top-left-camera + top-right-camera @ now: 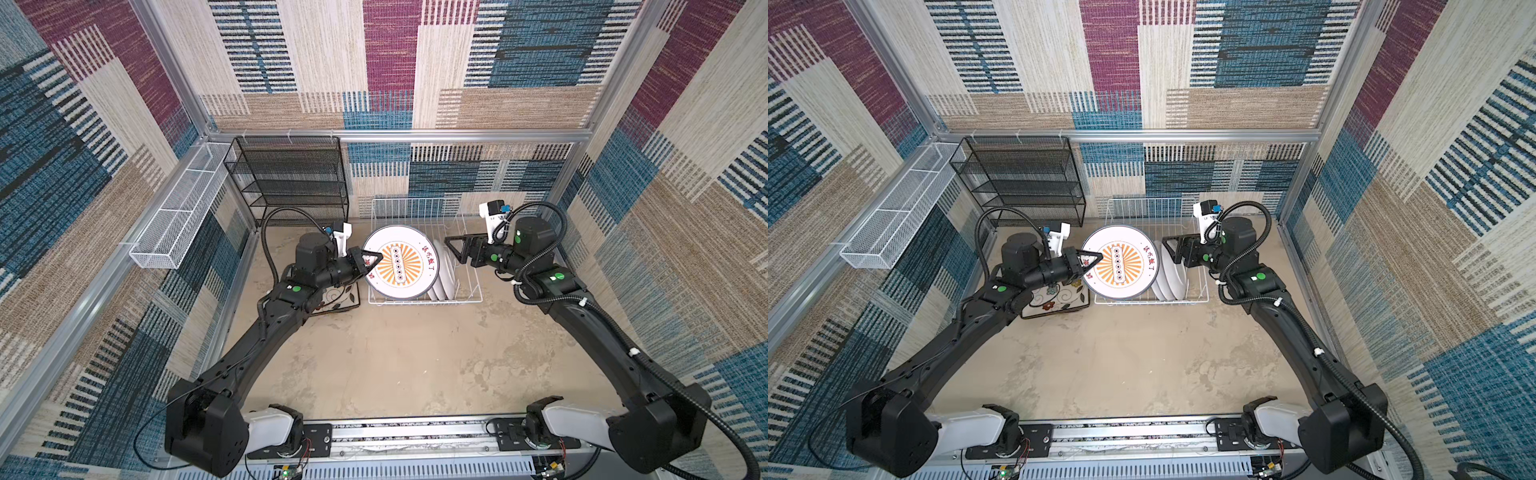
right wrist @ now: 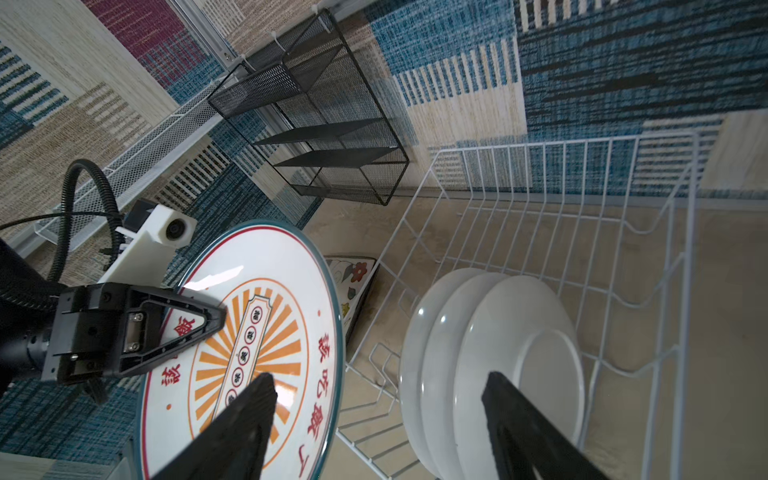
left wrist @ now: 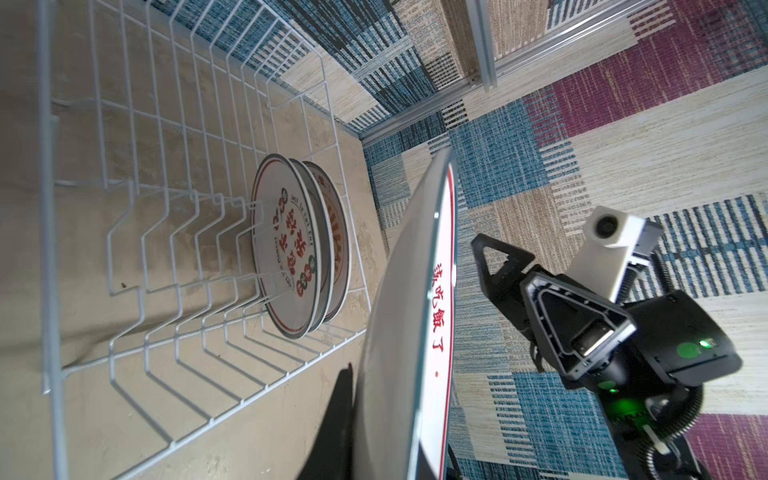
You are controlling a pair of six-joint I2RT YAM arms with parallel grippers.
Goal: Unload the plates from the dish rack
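Note:
A round white plate (image 1: 405, 266) with an orange sunburst face hangs over the left end of the white wire dish rack (image 1: 424, 302), face up and tilted. My left gripper (image 1: 374, 259) is shut on its left rim. Three more round plates (image 1: 442, 270) stand on edge in the rack's right end, their printed faces showing in the left wrist view (image 3: 291, 245). My right gripper (image 1: 454, 250) is open, just right of the held plate and above those standing plates (image 2: 478, 353), with nothing between its fingers (image 2: 257, 399). Square floral plates (image 1: 1059, 297) lie on the table under my left arm.
A black mesh shelf unit (image 1: 291, 174) stands at the back left, behind my left arm. A long white mesh basket (image 1: 178, 220) hangs on the left wall. The dish rack's far wire wall (image 2: 540, 166) stands against the back wall.

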